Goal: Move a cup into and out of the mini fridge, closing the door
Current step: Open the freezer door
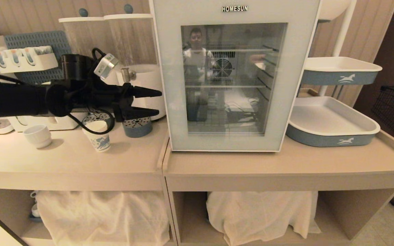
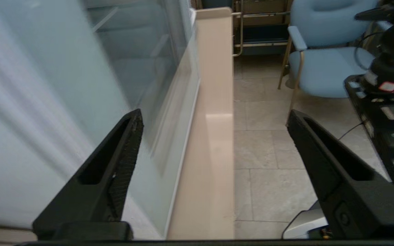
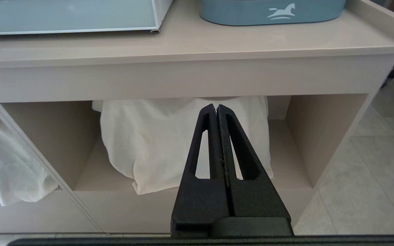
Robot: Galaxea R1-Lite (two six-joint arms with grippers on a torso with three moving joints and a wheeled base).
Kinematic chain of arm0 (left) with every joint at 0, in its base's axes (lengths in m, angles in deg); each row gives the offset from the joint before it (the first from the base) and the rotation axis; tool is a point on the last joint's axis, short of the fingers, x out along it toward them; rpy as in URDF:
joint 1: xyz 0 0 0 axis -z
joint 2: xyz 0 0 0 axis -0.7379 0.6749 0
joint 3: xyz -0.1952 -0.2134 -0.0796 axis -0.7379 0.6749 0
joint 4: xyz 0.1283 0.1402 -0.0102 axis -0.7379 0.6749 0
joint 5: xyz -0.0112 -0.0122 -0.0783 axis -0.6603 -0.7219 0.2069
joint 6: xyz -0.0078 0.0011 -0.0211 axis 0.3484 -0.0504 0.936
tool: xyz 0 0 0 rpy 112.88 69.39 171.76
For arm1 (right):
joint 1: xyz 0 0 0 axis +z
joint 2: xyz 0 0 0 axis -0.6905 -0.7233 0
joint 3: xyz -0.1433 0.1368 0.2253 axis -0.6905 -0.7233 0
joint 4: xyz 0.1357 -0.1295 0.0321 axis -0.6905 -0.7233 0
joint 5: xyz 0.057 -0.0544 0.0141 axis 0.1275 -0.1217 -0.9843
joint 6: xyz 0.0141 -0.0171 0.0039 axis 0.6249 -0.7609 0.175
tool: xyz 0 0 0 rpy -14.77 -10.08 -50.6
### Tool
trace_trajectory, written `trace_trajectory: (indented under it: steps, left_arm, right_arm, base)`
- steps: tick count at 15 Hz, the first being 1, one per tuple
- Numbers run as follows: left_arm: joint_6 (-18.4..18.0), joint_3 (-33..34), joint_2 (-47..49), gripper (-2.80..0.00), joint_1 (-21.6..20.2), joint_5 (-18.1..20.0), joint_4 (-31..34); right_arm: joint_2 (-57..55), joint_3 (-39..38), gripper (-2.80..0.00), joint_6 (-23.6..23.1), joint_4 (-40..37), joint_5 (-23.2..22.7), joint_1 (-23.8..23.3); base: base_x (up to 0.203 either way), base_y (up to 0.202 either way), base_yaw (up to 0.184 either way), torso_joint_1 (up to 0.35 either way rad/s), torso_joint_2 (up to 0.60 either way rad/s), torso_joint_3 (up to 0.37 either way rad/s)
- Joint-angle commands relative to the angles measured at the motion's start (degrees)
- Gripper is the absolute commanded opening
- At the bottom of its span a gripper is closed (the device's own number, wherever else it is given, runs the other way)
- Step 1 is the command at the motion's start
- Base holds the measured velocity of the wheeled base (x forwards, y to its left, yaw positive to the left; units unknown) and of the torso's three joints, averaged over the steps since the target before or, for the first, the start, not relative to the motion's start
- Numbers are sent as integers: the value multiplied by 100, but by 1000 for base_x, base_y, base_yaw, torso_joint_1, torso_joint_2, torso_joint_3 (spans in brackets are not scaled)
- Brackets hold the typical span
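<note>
The mini fridge (image 1: 222,68) stands on the counter (image 1: 251,164) with its glass door (image 1: 294,85) shut flat against it. Wire shelves and a fan show behind reflections in the glass. The cup is on the counter. My left gripper (image 1: 159,101) hovers level at the door's left edge, open and empty, its tips just touching or just short of the frame. In the left wrist view the left gripper (image 2: 214,116) looks along the pale door (image 2: 46,102) and the counter's front edge (image 2: 210,136). My right gripper (image 3: 216,106) is shut on nothing, parked low before the counter's open shelf.
Under the left arm stand a short printed paper cup (image 1: 98,138), a white mug (image 1: 38,135), a blue perforated dish (image 1: 137,127) and a white pot (image 1: 147,82). Two white-and-blue trays (image 1: 330,119) sit right of the fridge. A blue chair (image 2: 323,61) stands on the floor.
</note>
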Motion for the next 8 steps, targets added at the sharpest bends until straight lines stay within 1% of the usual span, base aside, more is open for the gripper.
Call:
trace_trajectory:
  steps: [1,2,3,4,6,8]
  left_arm:
    - [-122,-82,230,0,-56,7,-19]
    - [-180,-78,231,0,-102,3,-19]
    - [-276,-111,238,0,-260,-10,-13]
    - [-291,-196,278,0,-305,-61,-16]
    - [-287,-522,479,0,-312,-323,11]
    - [-278,-718,602,0,-299,-409,38]
  right_arm:
    - [0,1,-280,6,3,1,-6]
    - [0,1,-280,-3,3,1,-6]
    - [0,1,-280,-3,3,1,-6]
    - [0,1,-280,-3,3,1,-6]
    - [0,1,-280,-3,3,1,-6]
    - [0,1,-280,-3,3,1,-6]
  base:
    - [0,0,0,0,0,0]
    - [0,0,0,0,0,0]
    - [0,0,0,0,0,0]
    - [0,0,0,0,0,0]
    - [0,0,0,0,0,0]
    - [0,0,0,0,0,0]
